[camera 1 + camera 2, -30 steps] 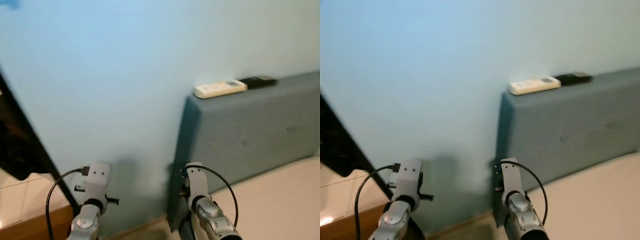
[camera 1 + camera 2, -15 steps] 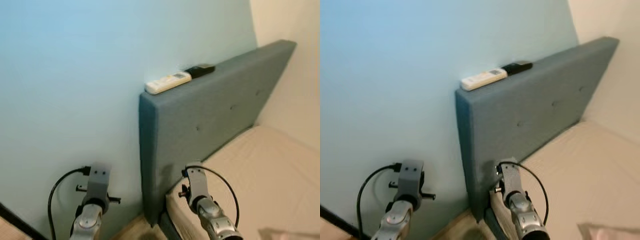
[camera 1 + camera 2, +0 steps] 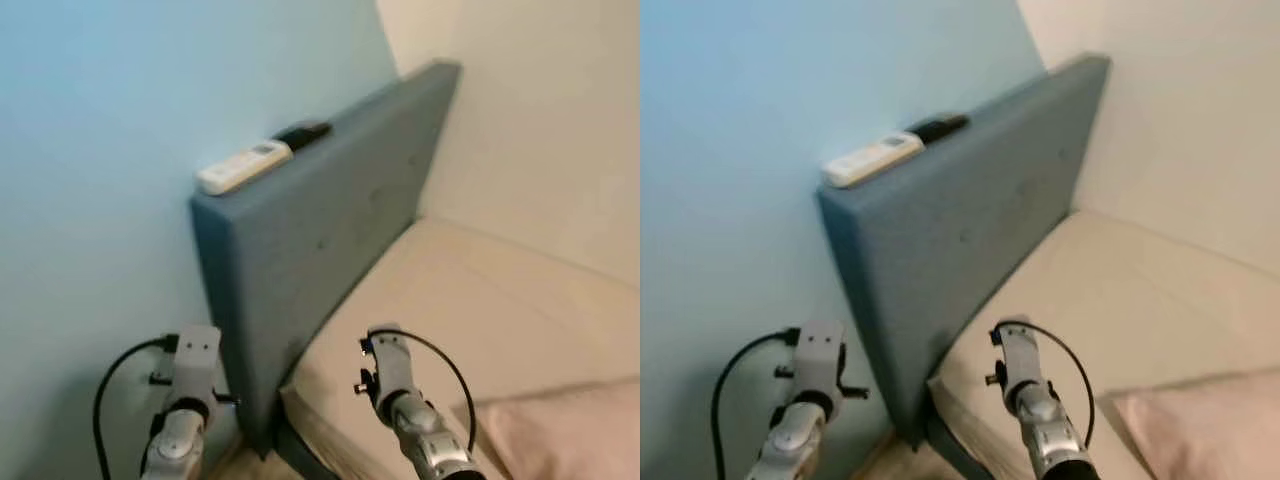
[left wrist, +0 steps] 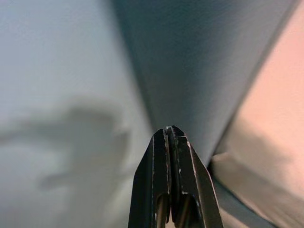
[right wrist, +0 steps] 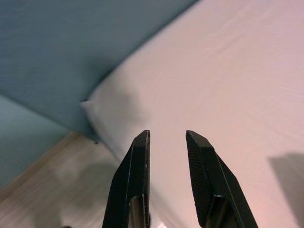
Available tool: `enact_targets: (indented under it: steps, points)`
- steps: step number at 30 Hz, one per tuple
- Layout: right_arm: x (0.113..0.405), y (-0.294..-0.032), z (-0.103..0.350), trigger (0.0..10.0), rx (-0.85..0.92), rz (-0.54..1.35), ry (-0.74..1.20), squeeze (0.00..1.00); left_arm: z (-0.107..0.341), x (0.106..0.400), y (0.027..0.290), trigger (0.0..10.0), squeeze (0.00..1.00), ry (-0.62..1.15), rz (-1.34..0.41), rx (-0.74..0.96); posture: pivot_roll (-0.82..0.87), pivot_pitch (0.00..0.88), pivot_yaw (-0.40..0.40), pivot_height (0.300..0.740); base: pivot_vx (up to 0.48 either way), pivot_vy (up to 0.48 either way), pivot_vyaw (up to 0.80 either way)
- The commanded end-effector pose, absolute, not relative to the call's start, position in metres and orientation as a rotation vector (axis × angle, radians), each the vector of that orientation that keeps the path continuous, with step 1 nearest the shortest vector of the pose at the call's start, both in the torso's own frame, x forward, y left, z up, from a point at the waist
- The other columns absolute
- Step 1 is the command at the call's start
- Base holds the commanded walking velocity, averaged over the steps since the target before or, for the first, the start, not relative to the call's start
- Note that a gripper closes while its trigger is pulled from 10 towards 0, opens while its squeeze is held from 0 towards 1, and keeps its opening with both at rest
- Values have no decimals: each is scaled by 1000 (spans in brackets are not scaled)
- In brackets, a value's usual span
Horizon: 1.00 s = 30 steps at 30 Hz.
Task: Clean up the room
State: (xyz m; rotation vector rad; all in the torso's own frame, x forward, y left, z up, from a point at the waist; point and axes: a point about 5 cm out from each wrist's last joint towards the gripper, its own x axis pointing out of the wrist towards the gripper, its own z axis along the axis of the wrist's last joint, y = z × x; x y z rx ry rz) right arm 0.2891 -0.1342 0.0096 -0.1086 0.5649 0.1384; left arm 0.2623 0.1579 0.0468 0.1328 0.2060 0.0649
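Observation:
A white remote (image 3: 243, 166) and a black remote (image 3: 302, 133) lie on top of the grey-blue headboard (image 3: 320, 235) of a bed. The beige mattress (image 3: 470, 320) stretches right from it, and a pink pillow (image 3: 565, 430) sits at its near right corner. My left gripper (image 4: 169, 132) hangs low beside the headboard's end, fingers shut and empty. My right gripper (image 5: 166, 137) hovers above the mattress corner (image 5: 102, 107), open with nothing between its fingers. Both arms (image 3: 185, 400) (image 3: 405, 405) stay low in the head views.
A light blue wall (image 3: 100, 150) stands behind the headboard and a cream wall (image 3: 540, 120) runs along the bed's far side. Wooden floor (image 5: 57, 175) lies below the mattress corner.
The camera has swung to the right: the headboard and remotes slid left in view, and the mattress, the cream wall and the pillow came in. The arms hold the same pose.

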Motion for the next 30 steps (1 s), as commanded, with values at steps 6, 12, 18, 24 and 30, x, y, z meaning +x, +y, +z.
enact_targets:
  steps: [6,12,18,24,30]
  points:
    - [288,-135,9,10000,-102,131,571,0,43,260,155,10000,0,219,46,136,11,43,-18,740,0,0,-800]
    - [288,-135,9,10000,-101,131,571,0,43,260,155,10000,0,213,45,134,11,39,-17,740,0,0,-800]
    - [288,-136,9,10000,-101,127,572,0,45,261,155,10000,0,205,41,134,13,38,-17,740,0,0,-800]
    - [289,-135,9,10000,-99,128,570,0,45,261,155,10000,0,205,39,134,14,40,-15,740,0,0,-800]
    - [289,-135,10,10000,-100,128,565,0,45,261,156,10000,0,206,37,134,16,42,-16,740,0,0,-800]
